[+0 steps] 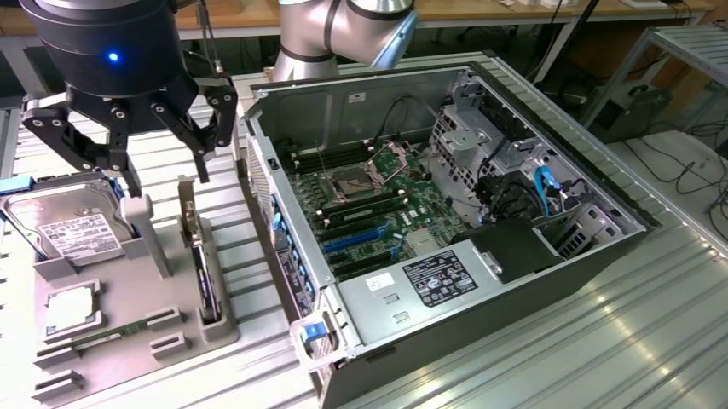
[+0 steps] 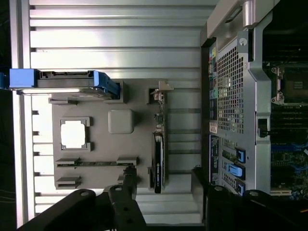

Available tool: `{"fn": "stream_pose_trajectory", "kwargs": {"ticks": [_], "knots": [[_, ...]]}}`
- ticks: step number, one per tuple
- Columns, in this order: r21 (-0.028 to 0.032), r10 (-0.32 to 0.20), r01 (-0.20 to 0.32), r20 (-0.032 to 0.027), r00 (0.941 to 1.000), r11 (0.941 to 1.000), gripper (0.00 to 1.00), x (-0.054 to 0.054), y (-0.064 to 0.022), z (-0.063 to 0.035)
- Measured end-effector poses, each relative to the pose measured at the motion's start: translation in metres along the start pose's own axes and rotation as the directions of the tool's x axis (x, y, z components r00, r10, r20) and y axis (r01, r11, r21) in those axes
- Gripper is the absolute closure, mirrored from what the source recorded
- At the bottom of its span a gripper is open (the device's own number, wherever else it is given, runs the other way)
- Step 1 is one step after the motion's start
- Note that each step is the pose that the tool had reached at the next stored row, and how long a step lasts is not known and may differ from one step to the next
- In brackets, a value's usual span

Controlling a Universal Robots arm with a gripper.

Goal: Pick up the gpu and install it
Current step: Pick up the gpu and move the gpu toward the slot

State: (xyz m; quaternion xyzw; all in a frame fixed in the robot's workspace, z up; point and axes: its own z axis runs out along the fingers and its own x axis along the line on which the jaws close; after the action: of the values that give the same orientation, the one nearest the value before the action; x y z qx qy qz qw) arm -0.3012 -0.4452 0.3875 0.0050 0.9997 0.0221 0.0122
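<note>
One gpu [image 1: 206, 277], a thin dark card, stands on its long edge in a narrow slot of the grey fixture tray [image 1: 114, 375], its pale bracket end toward twelve o'clock in the exterior view. Held upright this way, its upper edge is left bare, presumably so that fingers can close on its two faces from above. The gripper [image 1: 165, 175] hangs over the tray at about eleven o'clock of the card, fingers spread apart, empty and clear of the card. The wrist view shows the card lying roughly between the two finger lines.

At nine o'clock of the card the tray carries a hard drive [image 1: 68, 230] in a blue bracket, a processor chip [image 1: 71, 311] and a memory stick [image 1: 114, 331], each in its own seat and well apart from the card. At three o'clock, just beside the tray, lies the computer case [image 1: 341, 106], side panel off, so the motherboard [image 1: 364, 196] and its blue expansion slots [image 1: 347, 243] face upward. The gap between card and case wall is narrow, but the space above both is open.
</note>
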Motion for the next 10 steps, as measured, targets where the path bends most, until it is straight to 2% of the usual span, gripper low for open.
{"fn": "stream_pose_trajectory", "kwargs": {"ticks": [1, 5, 10], "knots": [[-0.0001, 0.000, 0.000, 0.0002, 1.0000, 1.0000, 0.34, 0.0001, 0.0006, 0.0006], [0.0000, -0.001, 0.001, 0.0000, 1.0000, 1.0000, 0.34, 0.0001, 0.0021, 0.0024], [0.0002, -0.002, 0.002, 0.0029, 1.0000, 1.0000, 0.34, 0.0001, 0.0020, 0.0048]]}}
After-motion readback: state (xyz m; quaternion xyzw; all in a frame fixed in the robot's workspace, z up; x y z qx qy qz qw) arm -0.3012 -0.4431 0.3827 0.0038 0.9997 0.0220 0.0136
